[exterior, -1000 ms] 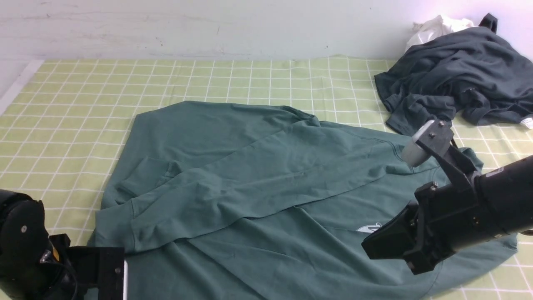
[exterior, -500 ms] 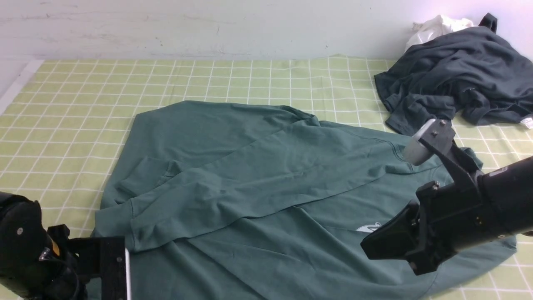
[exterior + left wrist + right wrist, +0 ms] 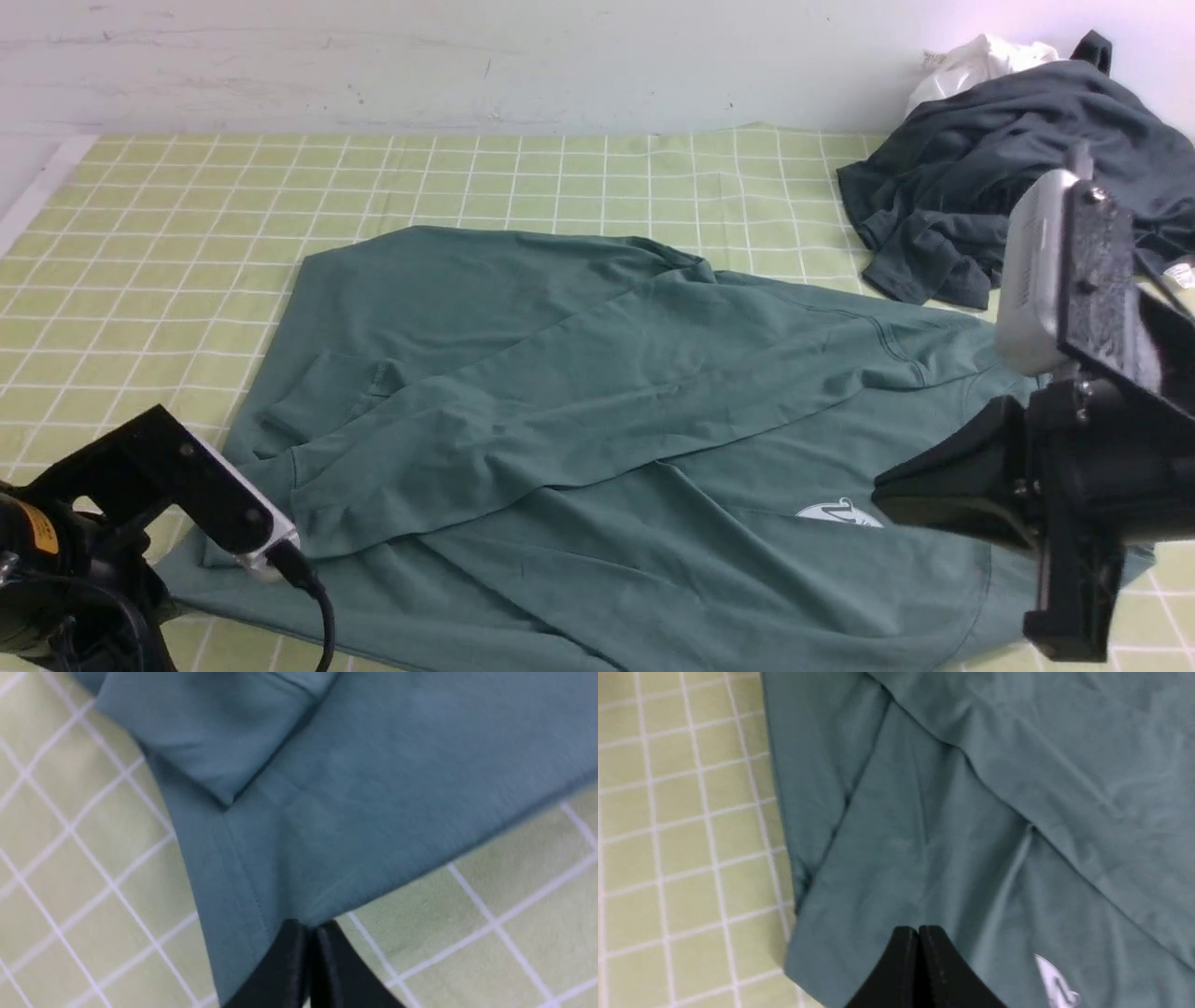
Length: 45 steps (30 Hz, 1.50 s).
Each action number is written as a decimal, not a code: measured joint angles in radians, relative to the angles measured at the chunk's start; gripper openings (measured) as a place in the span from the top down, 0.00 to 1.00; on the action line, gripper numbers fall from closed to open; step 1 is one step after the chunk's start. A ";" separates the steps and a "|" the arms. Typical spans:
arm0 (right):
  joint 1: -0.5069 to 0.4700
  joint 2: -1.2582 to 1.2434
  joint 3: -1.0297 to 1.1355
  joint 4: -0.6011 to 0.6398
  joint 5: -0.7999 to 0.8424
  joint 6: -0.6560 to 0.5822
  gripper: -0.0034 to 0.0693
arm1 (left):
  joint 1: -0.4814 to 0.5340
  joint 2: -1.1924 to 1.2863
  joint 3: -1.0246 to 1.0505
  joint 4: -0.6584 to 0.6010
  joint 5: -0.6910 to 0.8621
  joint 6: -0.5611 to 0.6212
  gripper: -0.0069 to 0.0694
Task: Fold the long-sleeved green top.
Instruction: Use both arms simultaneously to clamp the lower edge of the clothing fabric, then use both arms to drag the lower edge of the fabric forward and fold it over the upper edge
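Note:
The green long-sleeved top [image 3: 597,392] lies spread on the checked cloth, with one sleeve folded across its body. Its white logo [image 3: 838,513] shows near my right gripper [image 3: 887,490]. That gripper is shut and empty and hangs well above the top's chest; in the right wrist view [image 3: 918,929] the fabric [image 3: 971,812] lies flat below it. My left gripper [image 3: 310,926] is low at the top's near-left hem corner [image 3: 261,882], shut, with the fabric meeting its tips. The sleeve cuff [image 3: 210,742] lies just beyond. In the front view the left jaws are hidden behind the arm [image 3: 56,560].
A charcoal-grey garment [image 3: 990,187] lies crumpled at the back right, with a small white cloth [image 3: 971,61] behind it against the wall. The yellow-green checked cloth [image 3: 187,205] covers the table. Its left edge shows at the far left.
My right arm has risen and drawn back to the right, uncovering more of the logo. My left arm has swung up and tilted over the top's near-left corner. The top's near-left corner has been lifted, drawing up its near edge.

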 joint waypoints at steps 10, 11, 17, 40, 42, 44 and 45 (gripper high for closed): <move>0.067 0.104 0.159 -0.341 -0.099 -0.014 0.66 | 0.000 0.000 0.000 0.017 0.007 -0.141 0.91; 0.070 0.125 0.180 -0.371 -0.138 -0.015 0.62 | 0.000 0.000 0.000 0.007 0.000 -0.142 0.91; 0.073 0.244 0.217 -0.524 -0.292 -0.016 0.48 | 0.000 0.000 0.000 -0.042 -0.028 -0.142 0.91; 0.041 0.356 0.129 -0.622 -0.259 0.465 0.94 | 0.000 -0.009 -0.111 -0.117 0.110 -0.175 0.91; 0.015 0.354 0.055 -0.630 -0.195 0.558 0.94 | 0.000 0.003 -0.175 -0.117 0.121 -0.220 0.91; -0.013 0.356 -0.011 -0.630 -0.158 0.606 0.94 | 0.000 0.029 -0.237 -0.113 0.112 -0.244 0.91; -0.033 0.366 -0.059 -0.629 -0.147 0.627 0.94 | 0.000 0.067 -0.299 -0.106 0.092 -0.263 0.91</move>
